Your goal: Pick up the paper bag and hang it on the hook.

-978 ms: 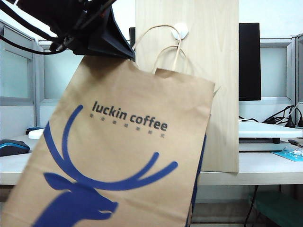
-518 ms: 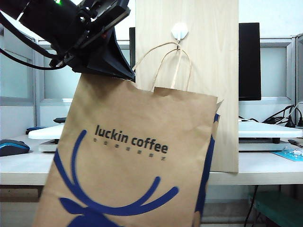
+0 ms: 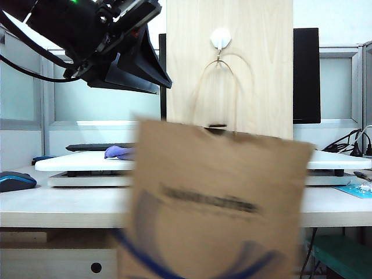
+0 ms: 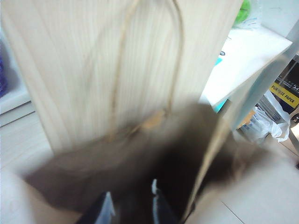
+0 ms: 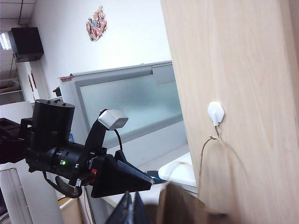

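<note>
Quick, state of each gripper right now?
Left gripper: open, holding nothing, down left of the hook; paper bag hangs free.
Right gripper: shut, empty.

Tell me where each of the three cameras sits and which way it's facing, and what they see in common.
Exterior view: faces the wooden board head-on across the desk; the left gripper, open, shows upper left above the blurred paper bag.
Left wrist view: looks past its own fingertips into the bag toward the board.
Right wrist view: off to one side, looks across at the left arm and the hook; its own right gripper shows at the edge, closed.
Shared: all show the board and the bag's handles.
</note>
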Robot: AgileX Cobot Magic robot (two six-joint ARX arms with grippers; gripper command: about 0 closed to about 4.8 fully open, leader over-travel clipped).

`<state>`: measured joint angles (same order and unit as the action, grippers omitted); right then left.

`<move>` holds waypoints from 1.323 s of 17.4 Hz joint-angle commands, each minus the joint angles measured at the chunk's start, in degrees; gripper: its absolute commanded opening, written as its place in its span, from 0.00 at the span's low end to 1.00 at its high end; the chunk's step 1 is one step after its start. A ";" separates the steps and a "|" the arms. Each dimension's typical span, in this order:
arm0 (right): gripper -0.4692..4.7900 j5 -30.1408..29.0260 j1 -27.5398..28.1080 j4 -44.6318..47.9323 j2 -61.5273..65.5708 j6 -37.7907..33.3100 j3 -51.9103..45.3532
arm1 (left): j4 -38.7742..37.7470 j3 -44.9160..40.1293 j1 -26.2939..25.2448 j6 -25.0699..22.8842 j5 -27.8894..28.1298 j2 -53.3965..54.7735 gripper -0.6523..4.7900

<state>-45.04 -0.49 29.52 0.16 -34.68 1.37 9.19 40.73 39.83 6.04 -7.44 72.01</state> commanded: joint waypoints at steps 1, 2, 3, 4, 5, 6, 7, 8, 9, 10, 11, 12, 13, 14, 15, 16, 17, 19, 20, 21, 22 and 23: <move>0.10 0.17 0.02 0.79 0.00 -0.02 0.39 | 0.74 0.22 0.04 -0.02 -0.28 -0.11 0.44; 0.10 0.17 0.02 0.76 0.00 -0.02 0.39 | 0.72 0.22 0.04 0.00 -0.28 -0.11 0.49; 0.10 0.17 0.02 0.74 0.00 -0.02 0.39 | 0.72 0.22 0.04 0.00 -0.31 -0.13 0.52; 0.10 0.17 0.02 0.70 0.00 0.00 0.37 | 0.70 0.22 0.04 0.00 -0.28 -0.13 0.52; 0.10 0.15 0.02 0.52 0.00 0.02 0.37 | 0.68 0.22 0.04 0.00 -0.28 -0.13 0.51; 0.10 0.15 0.02 0.31 0.00 0.02 0.37 | 0.63 0.22 0.04 0.00 -0.22 -0.13 0.50; 0.10 0.15 0.02 0.31 0.00 0.07 0.37 | 0.59 0.22 0.04 0.00 0.17 -0.13 0.33; 0.10 0.17 0.02 0.31 0.00 0.44 0.37 | 0.61 0.22 0.04 0.02 1.25 -0.15 0.12; 0.09 0.44 0.02 0.26 0.00 0.48 0.37 | 0.70 0.22 0.04 0.00 2.75 -0.24 0.11; 0.09 0.81 0.02 0.20 0.00 0.55 0.37 | 0.76 0.24 0.04 0.00 3.76 -0.24 0.11; 0.09 2.91 0.04 -0.81 0.00 0.61 0.37 | 0.76 0.22 0.04 0.00 5.29 -0.28 0.11; 0.09 4.81 0.07 -2.19 0.00 0.63 0.39 | 0.74 0.22 0.04 -0.07 7.26 -0.52 0.11; 0.09 7.61 0.07 -4.24 0.00 0.61 0.39 | 0.74 0.22 0.07 -0.33 9.18 -0.98 0.11; 0.09 9.35 0.07 -5.97 0.00 0.66 0.39 | 0.74 0.22 0.07 -1.42 10.95 -1.42 0.11; 0.09 11.19 0.04 -8.26 0.00 0.66 0.42 | 0.63 0.22 0.07 -1.55 13.77 -2.03 0.11; 0.09 12.00 0.04 -12.44 0.00 0.66 0.92 | 0.52 0.22 0.07 -1.55 17.53 -2.84 0.11; 0.09 12.15 0.04 -18.62 0.00 1.38 2.43 | 0.37 0.22 0.04 -1.57 19.43 -3.61 0.11; 0.09 12.13 0.00 -27.39 0.00 7.21 5.55 | 0.24 0.22 0.04 -2.99 19.41 -4.92 0.11; 0.09 12.76 0.07 -27.87 0.00 8.74 6.62 | -0.02 0.22 0.04 -2.99 19.12 -5.90 0.11; 0.09 15.98 0.07 -27.47 0.00 10.56 7.98 | -0.94 0.22 0.09 -2.60 19.04 -8.13 0.11; 0.09 19.06 0.07 -27.45 0.00 11.76 9.22 | -1.40 -0.07 0.09 -2.60 19.47 -10.99 0.11; 0.09 21.79 0.07 -27.56 0.00 12.70 10.14 | -1.40 -0.61 0.09 -2.62 20.39 -14.47 0.11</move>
<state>-26.09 -0.43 1.13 0.19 -23.38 10.94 7.01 40.51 39.83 3.46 11.79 60.10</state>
